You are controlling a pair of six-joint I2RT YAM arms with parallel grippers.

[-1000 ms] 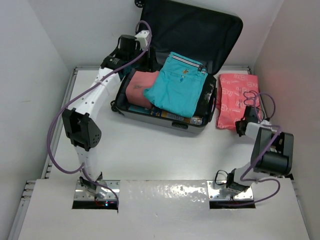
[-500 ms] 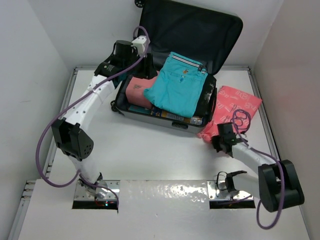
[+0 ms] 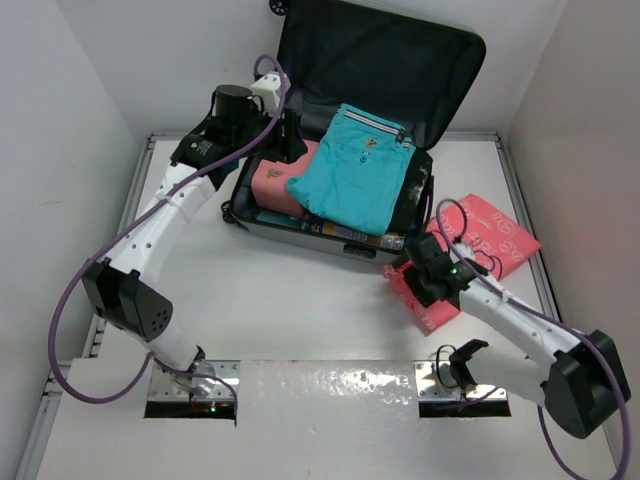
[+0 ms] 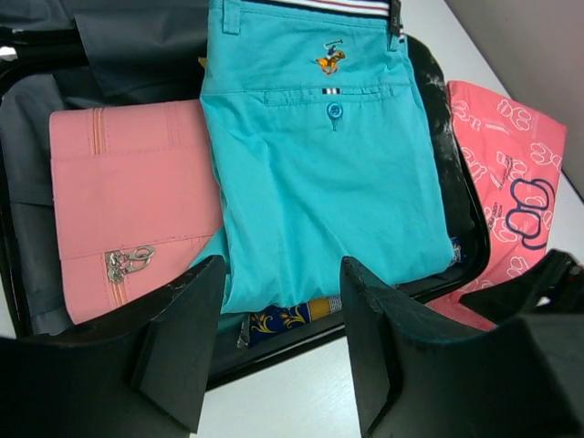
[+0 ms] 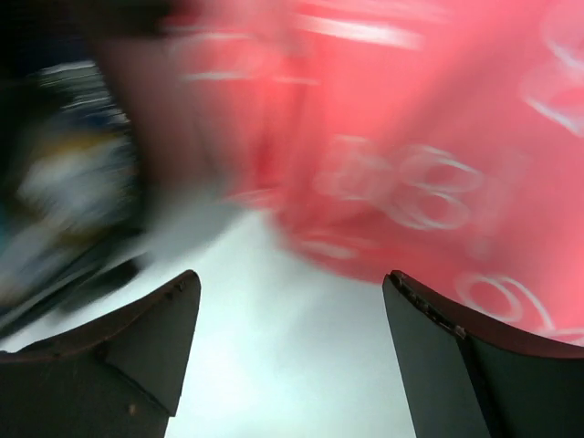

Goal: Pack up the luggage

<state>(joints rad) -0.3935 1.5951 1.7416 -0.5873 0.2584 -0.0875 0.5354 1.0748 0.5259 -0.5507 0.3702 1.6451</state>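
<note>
Right arm had swung in from the far right over the last second, dragging the coral printed cloth (image 3: 500, 240) along the counter (image 3: 290, 300) toward the near right corner of the luggage (image 3: 320, 232), and its hand had gone from clamped to spread. Left arm had drawn back a little toward the near left.

Left hand (image 3: 288, 138) hung over the left end of the open luggage, jaws apart and gripping nothing. Straight below that hand lay a pink pouch (image 4: 128, 201). Just right of it were folded turquoise trousers (image 4: 319, 182), overlapping the pouch's edge, both inside the lower shell. The lid stood propped up behind the hand.

Right hand (image 3: 425, 268) sat just off the luggage's near right corner, over the cloth's near end. Its fingers were wide apart with nothing between them. The wrist view was blurred, so contact with the cloth could not be told.
</note>
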